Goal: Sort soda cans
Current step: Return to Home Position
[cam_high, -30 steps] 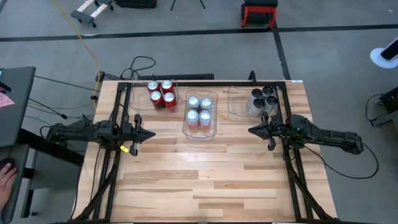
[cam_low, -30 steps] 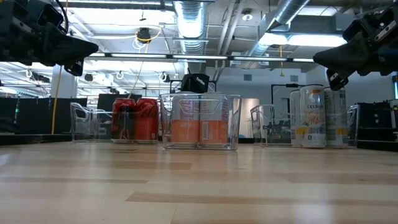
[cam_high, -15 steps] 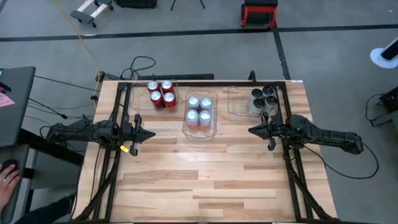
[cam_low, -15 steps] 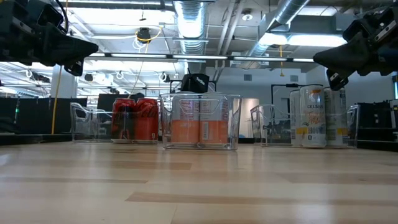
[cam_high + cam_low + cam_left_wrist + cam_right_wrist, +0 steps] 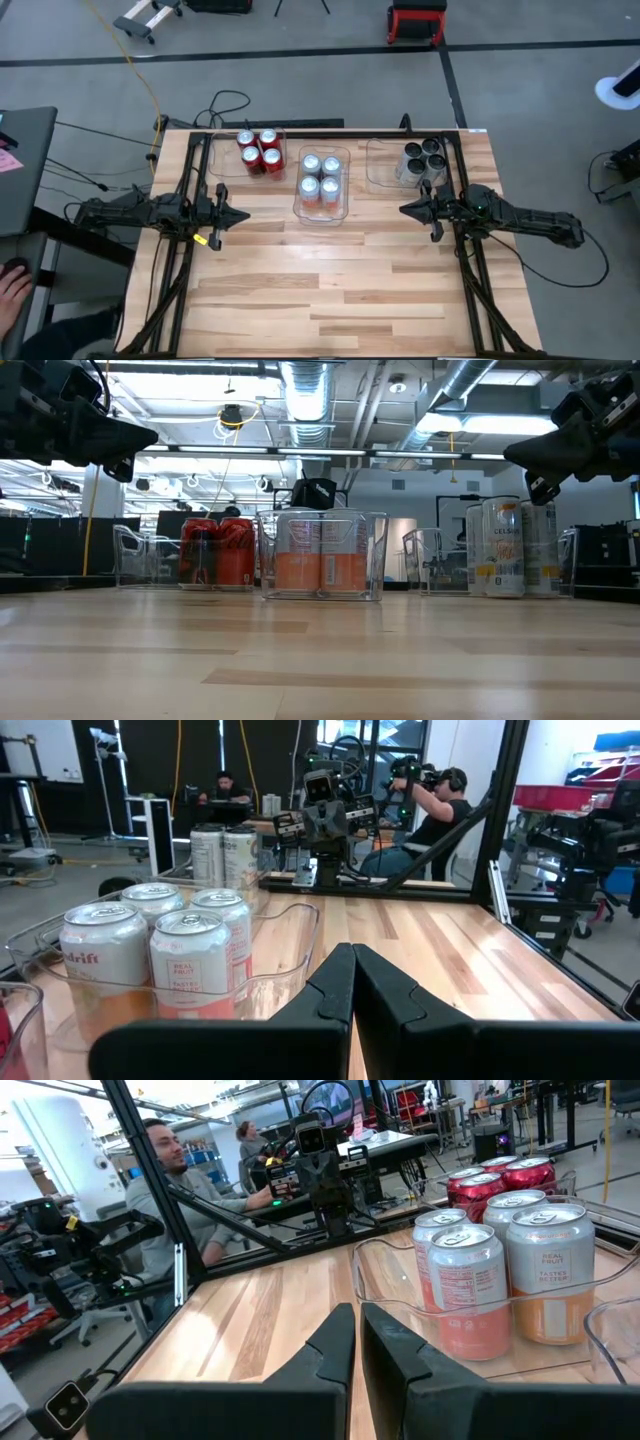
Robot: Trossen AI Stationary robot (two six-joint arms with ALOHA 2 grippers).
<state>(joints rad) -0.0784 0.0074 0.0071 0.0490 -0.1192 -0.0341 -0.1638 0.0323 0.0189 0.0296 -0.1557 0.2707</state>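
Several red cans stand in the clear bin at the far left. Several silver-and-orange cans stand in the middle bin. Several dark-topped cans stand in the far right bin; in the low view they show pale bodies. My left gripper hovers shut over the table's left side, pointing right. My right gripper hovers shut over the right side, pointing left. In the wrist views each gripper is shut and holds nothing.
The three clear bins sit in a row along the table's far edge. Bare wood planks fill the middle and near part of the table. People sit at desks beyond the table. A hand shows at the left outside the table.
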